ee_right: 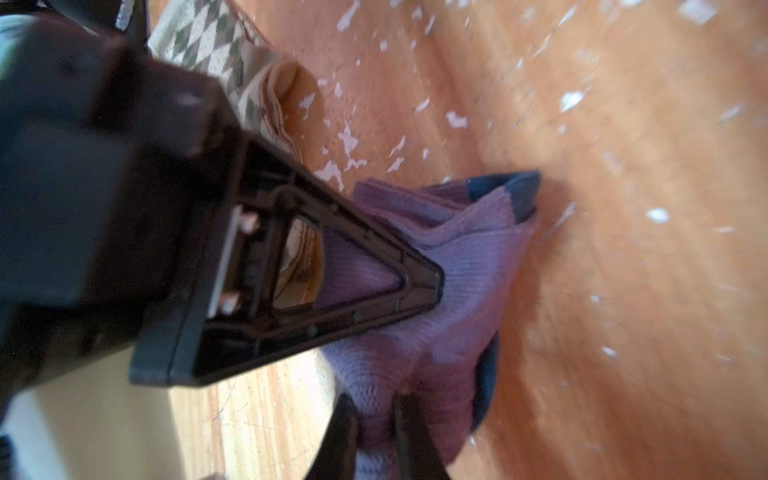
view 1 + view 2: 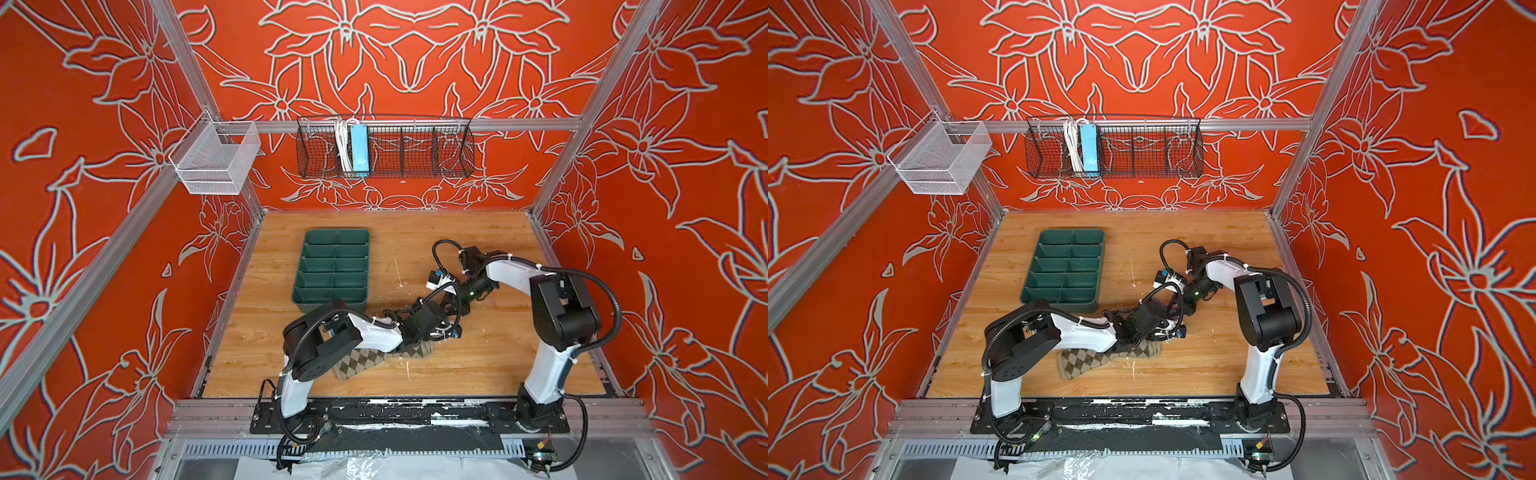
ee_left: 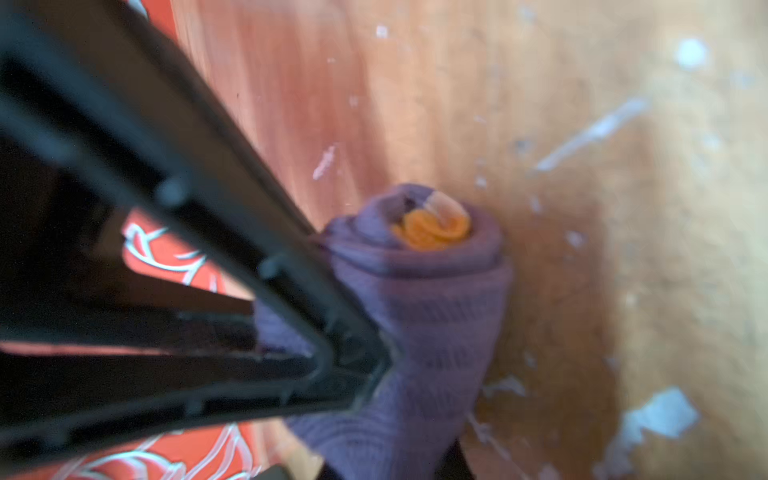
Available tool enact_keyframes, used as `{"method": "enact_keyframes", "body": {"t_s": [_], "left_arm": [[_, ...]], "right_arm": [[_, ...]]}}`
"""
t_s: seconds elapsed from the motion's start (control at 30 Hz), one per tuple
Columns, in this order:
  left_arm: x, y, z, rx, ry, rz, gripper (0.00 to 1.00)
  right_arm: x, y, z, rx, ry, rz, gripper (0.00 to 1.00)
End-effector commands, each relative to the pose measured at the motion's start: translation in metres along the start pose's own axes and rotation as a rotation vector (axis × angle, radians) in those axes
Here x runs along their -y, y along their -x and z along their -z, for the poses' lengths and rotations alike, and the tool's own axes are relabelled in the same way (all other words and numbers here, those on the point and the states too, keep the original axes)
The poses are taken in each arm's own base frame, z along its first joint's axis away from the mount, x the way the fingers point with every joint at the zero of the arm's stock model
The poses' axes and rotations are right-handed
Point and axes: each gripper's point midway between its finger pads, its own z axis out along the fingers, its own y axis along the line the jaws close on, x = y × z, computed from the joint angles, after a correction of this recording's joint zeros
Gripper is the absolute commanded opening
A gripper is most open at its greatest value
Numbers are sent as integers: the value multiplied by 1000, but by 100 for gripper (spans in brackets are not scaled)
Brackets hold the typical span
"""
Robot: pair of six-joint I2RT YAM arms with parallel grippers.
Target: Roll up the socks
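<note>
While both arms met over the middle of the desk [image 2: 490, 365], the purple sock [image 3: 436, 316] hung between them, partly rolled, its mustard cuff [image 3: 432, 232] coiled at the core. The left gripper [image 1: 376, 405] had its jaws pinched on one end of the fabric, and the right gripper [image 1: 434, 291] had its jaws clamped on the sock near its navy toe [image 1: 515, 191]. Nearer the front edge, the argyle sock [image 2: 361, 363] lay flat under the left arm. Behind it stood the green tray [image 2: 328, 301].
</note>
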Motion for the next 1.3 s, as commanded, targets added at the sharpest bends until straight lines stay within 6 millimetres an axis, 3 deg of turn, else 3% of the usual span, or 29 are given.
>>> {"method": "enact_keyframes", "body": {"t_s": [0.0, 0.03, 0.17, 0.27, 0.33, 0.5, 0.57, 0.7, 0.83, 1.03, 1.13, 1.27], "left_arm": [[39, -50, 10, -110, -254, 78, 0], [40, -53, 13, -103, -281, 94, 0], [40, -61, 18, -103, -326, 115, 0], [32, -61, 20, -105, -306, 119, 0], [19, -54, 26, -78, -279, 138, 0], [-38, -21, 56, 56, -207, 187, 0], [-62, -13, 68, 97, -186, 200, 0], [-98, -13, 94, 134, -154, 194, 0], [-114, -38, 120, 119, -162, 184, 0], [-110, -103, 153, -14, -224, 231, 0], [-108, -130, 164, -84, -218, 268, 0], [-117, -165, 162, -173, -155, 347, 0]], "right_arm": [[-21, 33, 32, 163, -10, 11, 50], [-25, 37, 37, 188, -7, 15, 96], [-42, 53, 56, 280, -7, 52, 98], [-42, 61, 79, 344, -111, 68, 98], [-35, 65, 103, 389, -243, 65, 98], [-23, 70, 191, 622, -739, 30, 98], [-35, 68, 222, 750, -892, 28, 98], [-82, 61, 251, 955, -980, 94, 98], [-111, 51, 250, 1036, -923, 83, 98], [-160, 50, 198, 987, -514, 96, 98], [-161, 43, 177, 984, -392, 20, 98], [-139, 41, 154, 992, -356, -85, 98]]}}
